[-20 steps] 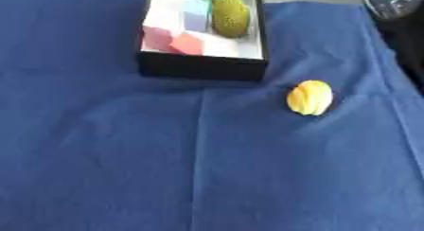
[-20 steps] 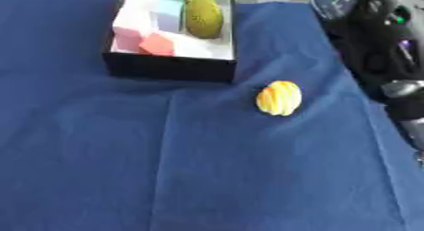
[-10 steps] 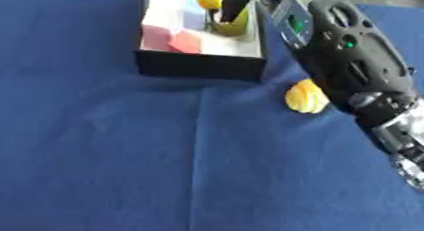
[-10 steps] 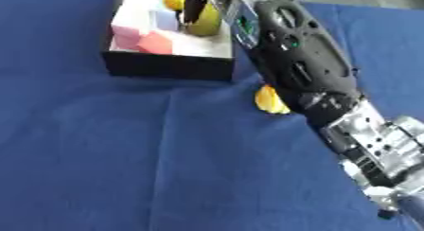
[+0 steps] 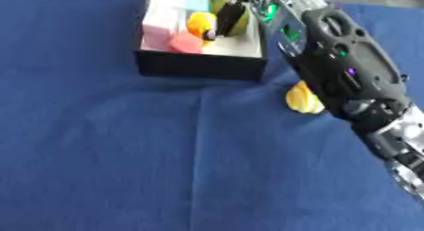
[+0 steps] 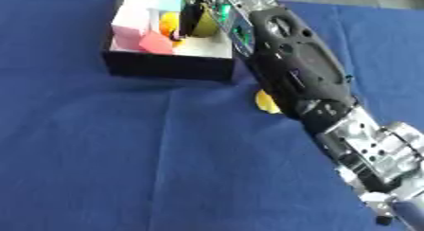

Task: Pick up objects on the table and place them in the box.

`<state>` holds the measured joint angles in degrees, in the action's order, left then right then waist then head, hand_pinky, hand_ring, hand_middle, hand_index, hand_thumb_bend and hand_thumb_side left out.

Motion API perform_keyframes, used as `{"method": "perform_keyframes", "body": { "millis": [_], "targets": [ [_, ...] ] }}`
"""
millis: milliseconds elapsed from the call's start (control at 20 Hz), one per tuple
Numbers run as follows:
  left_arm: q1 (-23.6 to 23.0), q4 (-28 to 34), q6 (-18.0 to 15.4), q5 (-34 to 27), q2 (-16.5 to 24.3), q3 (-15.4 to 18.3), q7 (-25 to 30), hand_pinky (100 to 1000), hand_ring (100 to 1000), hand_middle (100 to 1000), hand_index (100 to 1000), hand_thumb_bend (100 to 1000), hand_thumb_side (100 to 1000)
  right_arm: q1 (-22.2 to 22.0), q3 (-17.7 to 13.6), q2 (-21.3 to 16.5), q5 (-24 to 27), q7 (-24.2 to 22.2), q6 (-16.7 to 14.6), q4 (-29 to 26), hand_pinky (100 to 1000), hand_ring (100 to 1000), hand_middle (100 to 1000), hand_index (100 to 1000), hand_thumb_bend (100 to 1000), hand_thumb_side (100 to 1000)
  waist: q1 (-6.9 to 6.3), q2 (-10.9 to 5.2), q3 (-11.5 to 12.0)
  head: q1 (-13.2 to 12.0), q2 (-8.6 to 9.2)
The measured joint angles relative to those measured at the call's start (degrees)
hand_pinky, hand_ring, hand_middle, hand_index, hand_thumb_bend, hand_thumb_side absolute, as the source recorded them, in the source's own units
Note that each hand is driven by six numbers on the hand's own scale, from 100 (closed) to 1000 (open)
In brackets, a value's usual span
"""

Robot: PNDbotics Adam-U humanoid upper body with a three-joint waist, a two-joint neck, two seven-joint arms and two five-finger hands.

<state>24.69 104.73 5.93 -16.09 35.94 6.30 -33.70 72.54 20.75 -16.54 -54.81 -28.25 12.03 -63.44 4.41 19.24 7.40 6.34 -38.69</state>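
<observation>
A: Where is the right hand [image 5: 248, 7]?

B: Its arm runs up from the lower right corner, and the hand is over the box [image 5: 198, 66] at the top of the blue table [image 5: 99, 159]. A dark finger hangs down into the box, its tip beside a small yellow-orange thing [image 5: 199, 22].

A: Are the fingers [image 5: 229, 18] holding that thing?

B: I cannot tell. The finger tip lies at the thing's right edge, touching or nearly so, but whether the fingers are curled round it or standing apart is hidden by the arm and the blur.

A: What else is in the box?

B: A pink block [image 5: 157, 31] at the left wall, a reddish-pink piece [image 5: 187, 44] toward the near wall, a pale blue bit [image 5: 197, 3] farther back, and a yellow-green rounded thing [image 6: 207, 26] mostly behind the finger.

A: And on the table?

B: A yellow ribbed object [image 5: 301, 99] lies on the cloth just right of the box's near right corner, partly covered by the forearm and well apart from the fingers. The left hand shows nowhere
</observation>
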Motion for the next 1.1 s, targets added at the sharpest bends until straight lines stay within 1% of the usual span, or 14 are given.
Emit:
{"method": "perform_keyframes", "body": {
  "millis": [100,200,350,500,800,950,1100],
  "targets": [
    [-0.3,-0.1,0.1,0.0,0.0,0.0,-0.1,769,795,772,798,100,577,-0.4,-0.3,-1.2,1.8,1.0,0.9,-2.7,881,838,792,905,561,217,0.00,-0.25,-0.4,-0.2,-0.04],
    [-0.6,-0.3,0.2,0.0,0.0,0.0,-0.2,769,794,772,798,100,578,-1.1,-0.6,-3.2,4.1,2.0,2.1,-6.9,878,834,790,903,551,211,0.00,-0.61,-0.8,-0.3,-0.08],
    [-1.3,-0.4,0.2,0.0,0.0,0.1,-0.3,769,794,771,798,100,576,-3.0,-1.1,-7.2,8.2,2.7,4.7,-14.6,882,844,800,906,548,215,0.00,-0.67,-1.5,-0.7,-0.49],
    [-1.6,-0.7,0.1,0.0,0.0,0.2,-0.5,769,794,771,798,100,575,-5.5,-1.3,-12.1,12.3,1.4,7.4,-22.4,884,848,804,909,555,223,0.00,-0.87,-2.0,-1.4,-0.54],
    [-2.5,-0.7,0.1,0.0,0.2,0.5,-0.8,770,794,771,797,103,574,-13.5,-2.9,-22.5,20.0,-1.3,11.1,-37.8,884,854,810,910,569,242,0.00,-0.93,-3.1,-2.8,-0.61],
    [-2.6,-0.7,0.1,0.0,0.5,0.6,-1.0,768,793,770,797,102,576,-19.3,-4.0,-28.1,23.7,-2.1,12.3,-45.4,883,853,805,906,574,245,0.00,-1.11,-3.6,-3.2,-0.77],
    [-2.6,-0.8,0.2,0.0,0.5,0.6,-1.2,768,792,770,796,103,575,-24.6,-4.7,-32.0,27.1,-1.6,11.8,-49.0,884,856,807,901,574,250,0.00,-1.13,-3.6,-3.3,-0.80]
  ]
}}
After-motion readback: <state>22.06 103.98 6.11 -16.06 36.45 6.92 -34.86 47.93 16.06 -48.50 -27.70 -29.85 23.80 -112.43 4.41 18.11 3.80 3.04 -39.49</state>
